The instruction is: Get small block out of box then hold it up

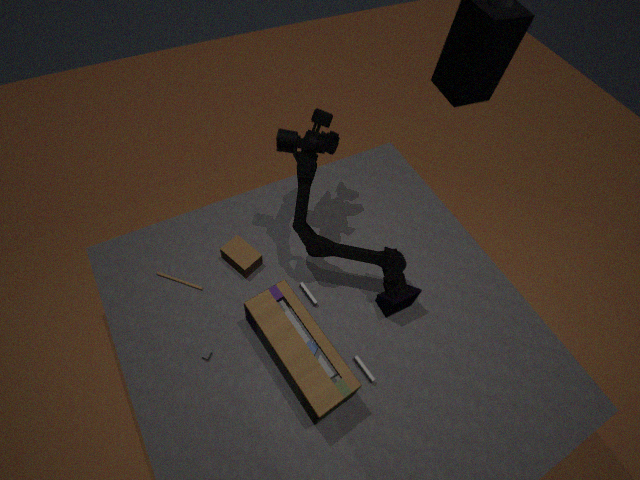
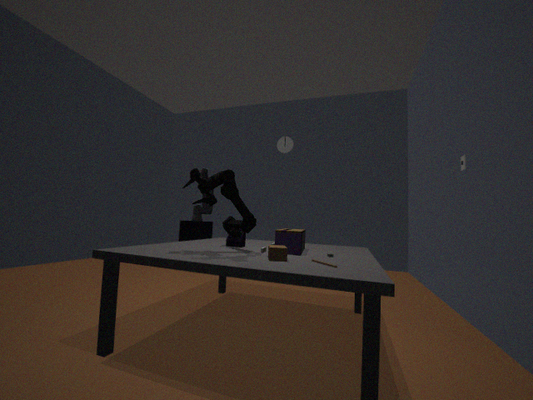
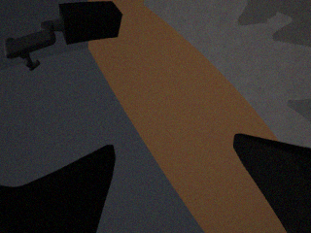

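The box (image 1: 289,351) (image 2: 290,242) stands on the table, with a wood-coloured top, a purple patch at one end and a green patch at the other. Through the long slot in its top a pale shelf (image 1: 297,328) shows, with a small blue block (image 1: 312,346) on it, nearer the green end. Which end is open cannot be told. My gripper (image 2: 188,195) (image 3: 176,147) is open and empty, raised high and well away from the box, beyond its purple end. The wrist view shows both dark fingers wide apart and neither box nor block.
A wood-coloured brick (image 1: 240,254) (image 2: 277,252) lies off the box's purple end. A thin stick (image 1: 179,280) (image 2: 324,262) and a small angled piece (image 1: 207,356) (image 2: 330,255) lie beyond the box. Two white bars (image 1: 308,293) (image 1: 364,368) lie between box and arm base.
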You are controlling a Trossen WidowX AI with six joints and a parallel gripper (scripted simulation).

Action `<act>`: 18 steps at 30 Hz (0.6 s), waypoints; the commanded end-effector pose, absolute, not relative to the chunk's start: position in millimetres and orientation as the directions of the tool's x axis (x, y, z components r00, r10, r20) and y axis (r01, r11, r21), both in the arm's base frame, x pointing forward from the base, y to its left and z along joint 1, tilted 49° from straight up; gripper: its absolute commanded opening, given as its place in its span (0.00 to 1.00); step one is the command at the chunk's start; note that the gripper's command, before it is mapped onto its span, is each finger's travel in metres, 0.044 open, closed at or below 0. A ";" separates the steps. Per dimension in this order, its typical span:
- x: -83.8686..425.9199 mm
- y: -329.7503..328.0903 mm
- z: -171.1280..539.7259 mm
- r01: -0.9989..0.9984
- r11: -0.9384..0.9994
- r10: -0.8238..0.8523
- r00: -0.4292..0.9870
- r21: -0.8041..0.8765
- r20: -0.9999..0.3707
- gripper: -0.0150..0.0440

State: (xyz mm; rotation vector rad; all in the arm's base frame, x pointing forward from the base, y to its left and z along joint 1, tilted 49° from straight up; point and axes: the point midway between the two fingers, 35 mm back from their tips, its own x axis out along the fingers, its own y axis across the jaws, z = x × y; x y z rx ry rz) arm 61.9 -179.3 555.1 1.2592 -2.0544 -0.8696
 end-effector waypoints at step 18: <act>-139.1 -57.4 577.1 -0.504 0.710 -0.429 -0.864 -0.492 0.265 0.93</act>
